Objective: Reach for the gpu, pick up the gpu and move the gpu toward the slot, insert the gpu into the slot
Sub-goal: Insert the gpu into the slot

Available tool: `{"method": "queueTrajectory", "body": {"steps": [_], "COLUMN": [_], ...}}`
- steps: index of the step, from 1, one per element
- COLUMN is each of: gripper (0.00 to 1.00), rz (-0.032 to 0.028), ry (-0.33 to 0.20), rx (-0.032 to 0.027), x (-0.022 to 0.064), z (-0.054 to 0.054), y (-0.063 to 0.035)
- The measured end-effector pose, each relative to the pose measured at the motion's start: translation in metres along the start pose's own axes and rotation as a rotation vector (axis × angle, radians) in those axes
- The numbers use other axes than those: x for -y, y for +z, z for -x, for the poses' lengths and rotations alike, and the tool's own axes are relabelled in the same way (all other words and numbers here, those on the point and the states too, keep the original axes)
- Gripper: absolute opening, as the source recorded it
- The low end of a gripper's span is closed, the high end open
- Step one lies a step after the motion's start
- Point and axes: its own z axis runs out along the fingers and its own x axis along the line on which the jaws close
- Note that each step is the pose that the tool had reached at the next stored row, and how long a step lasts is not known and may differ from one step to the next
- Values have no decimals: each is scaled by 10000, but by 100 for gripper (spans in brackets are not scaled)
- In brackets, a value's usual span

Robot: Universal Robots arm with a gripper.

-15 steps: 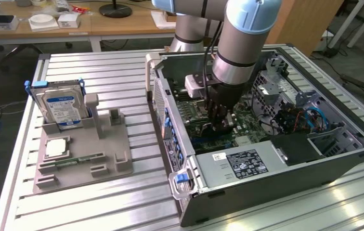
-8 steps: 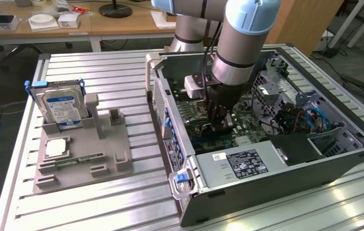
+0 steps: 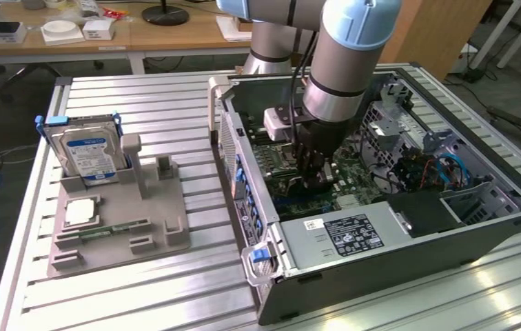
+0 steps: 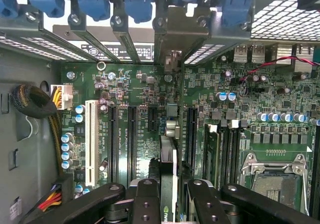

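My gripper (image 3: 317, 181) reaches down into the open computer case (image 3: 444, 227), low over the green motherboard (image 3: 284, 183). In the wrist view the gripper (image 4: 170, 196) is shut on the gpu (image 4: 168, 156), which I see edge-on as a thin dark card running from between the black fingers (image 4: 145, 204) toward the rear bracket openings (image 4: 172, 38). The card stands upright between two long black slots (image 4: 132, 136) (image 4: 191, 134). It covers the slot beneath it, so I cannot tell whether it is seated.
Outside the case, a grey fixture (image 3: 123, 227) holds a silver hard drive (image 3: 90, 155), a memory stick (image 3: 104, 227) and a chip (image 3: 81, 210). Inside are a white slot (image 4: 91, 139), the processor socket (image 4: 272, 179), bundled cables (image 4: 30, 101) and blue bracket latches (image 4: 137, 1).
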Motion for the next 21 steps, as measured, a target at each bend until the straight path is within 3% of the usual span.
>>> {"method": "queueTrajectory", "body": {"steps": [21], "gripper": [26], "rz": [4], "ry": [-1], "rx": [-1], "x": [-3], "z": [16], "y": [14]}}
